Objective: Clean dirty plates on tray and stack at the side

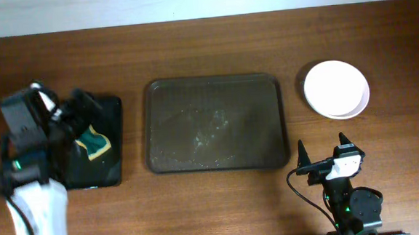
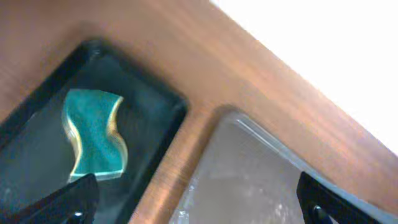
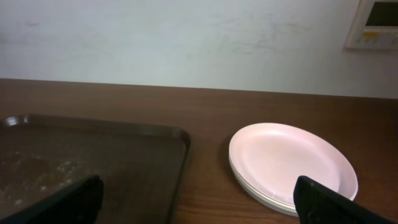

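Observation:
The white plates (image 1: 335,89) sit stacked on the table at the right of the tray (image 1: 216,123); the stack also shows in the right wrist view (image 3: 291,165). The large dark tray holds no plates, only pale specks, and shows in the right wrist view (image 3: 93,165) and the left wrist view (image 2: 249,180). My left gripper (image 1: 78,114) is open and empty above the small black tray, its fingertips (image 2: 199,202) apart. My right gripper (image 1: 323,156) is open and empty near the table's front edge, its fingertips (image 3: 199,202) apart.
A small glossy black tray (image 1: 107,164) lies at the left and holds a green and yellow sponge (image 1: 95,142), also in the left wrist view (image 2: 93,134). A white wall runs along the table's far edge.

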You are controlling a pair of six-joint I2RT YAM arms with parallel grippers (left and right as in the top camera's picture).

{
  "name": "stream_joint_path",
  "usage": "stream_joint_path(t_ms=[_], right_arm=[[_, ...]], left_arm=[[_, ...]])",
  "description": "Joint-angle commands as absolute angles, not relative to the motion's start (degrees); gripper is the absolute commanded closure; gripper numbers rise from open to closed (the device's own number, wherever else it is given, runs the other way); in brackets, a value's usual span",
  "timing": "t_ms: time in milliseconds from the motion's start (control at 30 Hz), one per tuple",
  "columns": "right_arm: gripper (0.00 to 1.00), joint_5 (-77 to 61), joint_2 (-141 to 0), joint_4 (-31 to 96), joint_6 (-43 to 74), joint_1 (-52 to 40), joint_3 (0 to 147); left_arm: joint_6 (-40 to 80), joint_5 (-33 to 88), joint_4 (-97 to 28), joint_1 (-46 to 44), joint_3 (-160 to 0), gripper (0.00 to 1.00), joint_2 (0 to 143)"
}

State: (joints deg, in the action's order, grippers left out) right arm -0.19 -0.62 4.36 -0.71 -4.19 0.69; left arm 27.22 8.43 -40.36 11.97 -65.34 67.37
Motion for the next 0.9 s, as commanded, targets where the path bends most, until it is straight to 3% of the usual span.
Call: stream_joint_path(t_ms=[0,133,300,500,733,867], right_arm=[[0.02,0.49,-0.19,4.69,-1.1,-4.45,0.32],[0.02,0.49,-0.21,4.71,-1.1,-4.45,0.32],[0.02,0.49,-0.21,4.71,-1.1,-4.45,0.32],[0.02,0.49,-0.19,4.69,-1.1,-4.45,0.32],[0.02,0.49,-0.19,4.69,-1.1,-4.45,0.32],[0.02,0.49,-0.19,4.71,-1.1,-4.45,0.32]], left_arm=[[14.9,8.19,-33.76,3.55,-54.22,0.01,53.91],[10.57,6.55,-21.1,-3.27,-36.38,0.01,29.95],[10.55,6.15,-24.34,-3.05,-30.55,0.01,16.73],[6.52,3.18,-17.69,-1.91,-16.86,0.01,6.79],[6.55,2.96,8.08,-1.69,-0.43,0.01,0.25],[6.52,-0.25,3.22,-1.65,-0.51,0.01,0.25]])
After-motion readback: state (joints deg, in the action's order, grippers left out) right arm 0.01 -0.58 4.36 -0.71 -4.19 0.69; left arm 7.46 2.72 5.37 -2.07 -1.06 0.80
